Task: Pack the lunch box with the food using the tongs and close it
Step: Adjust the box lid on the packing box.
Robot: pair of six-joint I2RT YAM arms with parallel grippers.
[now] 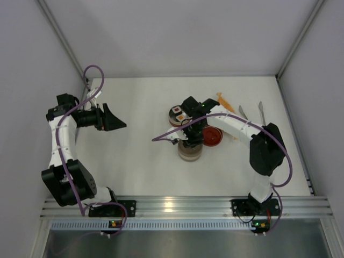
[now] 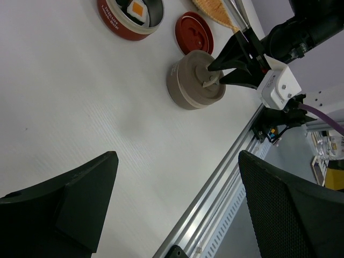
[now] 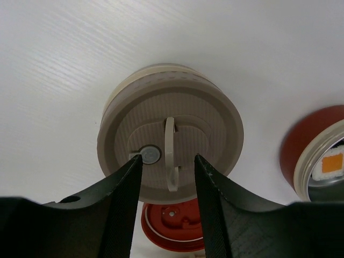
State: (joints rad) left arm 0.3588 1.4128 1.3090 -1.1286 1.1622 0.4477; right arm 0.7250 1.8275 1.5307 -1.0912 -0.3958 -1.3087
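The right gripper has its fingers part-open either side of the loop handle on the beige lid, not pinching it. The left gripper hangs wide open, well to the left. Food sits in the open red tin just beyond and the tongs lie untouched at far right, so closing, and likely more packing, remains.

A robotics lab cell: white table, bare grey walls, aluminium rail.

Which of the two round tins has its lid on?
The beige tin, right under the right gripper. The red tin sits open with food inside, and a red lid lies loose on the table.
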